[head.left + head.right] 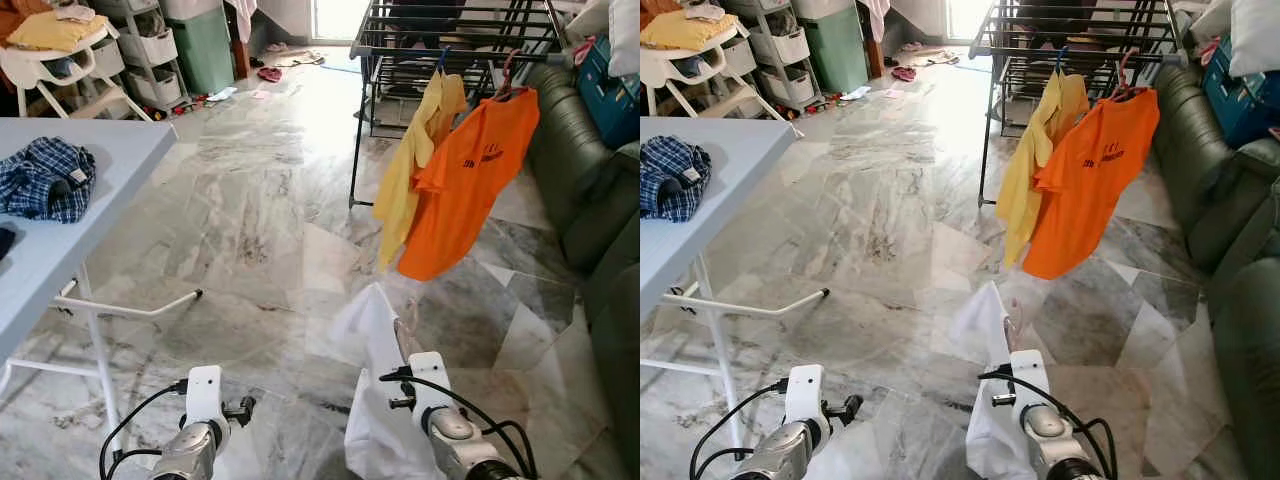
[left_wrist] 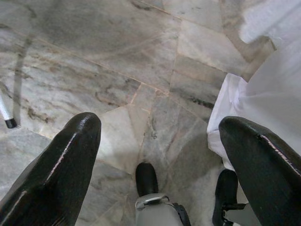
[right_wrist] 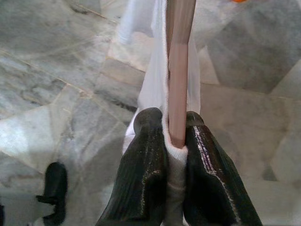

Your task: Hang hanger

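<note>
My right gripper (image 3: 173, 141) is shut on a pink hanger (image 3: 178, 75) that carries a white garment (image 1: 372, 400), held low in front of me over the marble floor. The hanger's hook (image 1: 405, 325) points forward toward the black drying rack (image 1: 450, 45) a few steps ahead. On that rack hang a yellow shirt (image 1: 415, 160) and an orange T-shirt (image 1: 470, 190). My left gripper (image 2: 155, 141) is open with nothing between its fingers, low on the left, beside the white garment (image 2: 268, 99).
A light blue table (image 1: 70, 215) with a plaid blue garment (image 1: 45, 178) stands on the left, its white legs (image 1: 120, 305) reaching onto the floor. A dark green sofa (image 1: 590, 190) lines the right side. Shelves and a high chair (image 1: 60, 50) are far back left.
</note>
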